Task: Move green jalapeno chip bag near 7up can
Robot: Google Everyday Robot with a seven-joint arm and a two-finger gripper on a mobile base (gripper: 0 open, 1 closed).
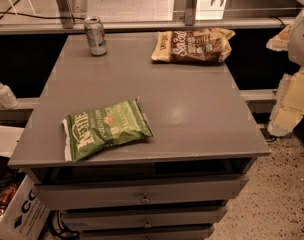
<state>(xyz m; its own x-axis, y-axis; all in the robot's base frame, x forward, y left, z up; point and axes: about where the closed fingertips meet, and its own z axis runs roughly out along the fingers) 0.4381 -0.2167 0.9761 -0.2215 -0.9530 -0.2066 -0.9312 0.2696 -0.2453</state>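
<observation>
The green jalapeno chip bag (pixel 106 128) lies flat near the front left of the grey cabinet top (pixel 192 114). The 7up can (pixel 95 35) stands upright at the back left corner, well apart from the bag. My gripper is in view, open; its cream and white parts show at the right edge, off the side of the cabinet and touching nothing.
A brown-and-cream chip bag (pixel 193 46) lies at the back right of the top. A white pump bottle (pixel 4 93) stands on a ledge to the left. A cardboard box (pixel 17 211) sits on the floor at lower left. Drawers (pixel 142 194) are below the top.
</observation>
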